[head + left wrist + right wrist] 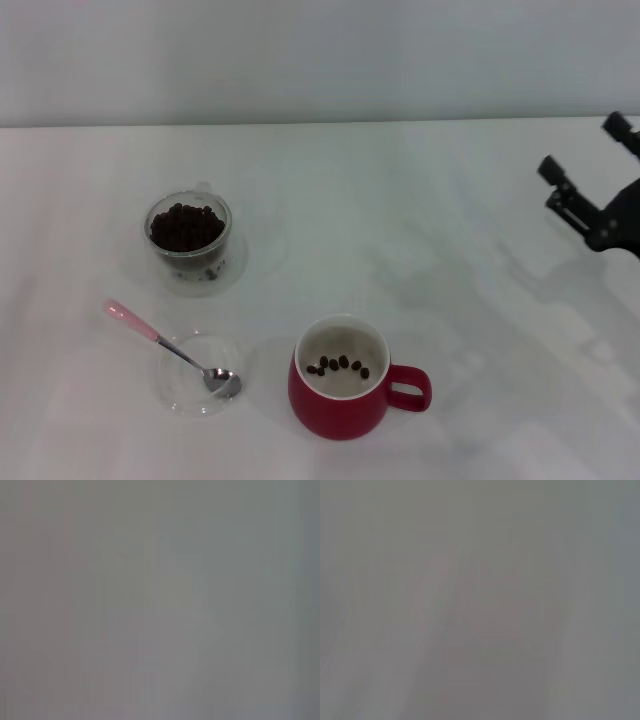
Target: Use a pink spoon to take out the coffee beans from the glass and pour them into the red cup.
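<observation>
In the head view, the glass (188,243) stands at the left, filled with dark coffee beans (185,226). The pink spoon (170,349) lies in front of it, its silver bowl resting in a shallow clear glass dish (196,397) and its pink handle pointing back left. The red cup (343,402) stands at the front centre with its handle to the right and several beans (338,364) on its white inside. My right gripper (583,148) hovers at the far right edge, open and empty, well away from all of them. My left gripper is out of view.
Everything stands on a white table (430,250) with a pale wall behind it. Both wrist views show only plain grey.
</observation>
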`<state>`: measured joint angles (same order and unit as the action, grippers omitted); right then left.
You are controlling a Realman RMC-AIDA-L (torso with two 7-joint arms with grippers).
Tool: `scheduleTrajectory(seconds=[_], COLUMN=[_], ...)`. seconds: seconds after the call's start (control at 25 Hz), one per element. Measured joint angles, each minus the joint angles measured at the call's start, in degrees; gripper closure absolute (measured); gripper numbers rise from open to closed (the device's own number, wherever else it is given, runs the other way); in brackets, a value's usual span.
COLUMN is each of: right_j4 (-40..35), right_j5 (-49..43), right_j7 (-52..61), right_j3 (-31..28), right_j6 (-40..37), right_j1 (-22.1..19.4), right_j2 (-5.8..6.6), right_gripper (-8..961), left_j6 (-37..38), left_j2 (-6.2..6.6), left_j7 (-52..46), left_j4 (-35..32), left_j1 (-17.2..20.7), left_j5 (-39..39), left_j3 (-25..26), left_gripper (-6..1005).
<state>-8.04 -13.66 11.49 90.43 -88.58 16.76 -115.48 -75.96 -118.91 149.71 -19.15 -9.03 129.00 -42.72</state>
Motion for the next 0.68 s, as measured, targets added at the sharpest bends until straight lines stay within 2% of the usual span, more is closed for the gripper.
scheduleTrajectory(seconds=[0.16, 0.36, 0.68], right_j4=[0.8, 2.8, 2.8], right_j5=[3.6, 5.2, 10.8], right_j7=[1.0, 4.5, 3.7], right_j3=[0.0, -0.1, -0.1], right_j6=[-1.0, -0.6, 3.2], right_j1=[-0.6, -0.7, 0.1], right_j2=[-0.05, -0.09, 0.0], right_gripper=[118, 118, 118], left_j6=[1.1, 1.5, 1.6], left_j2=[0.09, 0.22, -0.04], left_j7=[2.8, 5.2, 8.9], left_j4=[0.6, 1.8, 3.2], left_j1=[-0.8, -3.1, -4.4], left_j5=[5.9, 7.4, 8.5], left_j3=[3.3, 10.0, 10.9], left_gripper=[107, 107, 107])
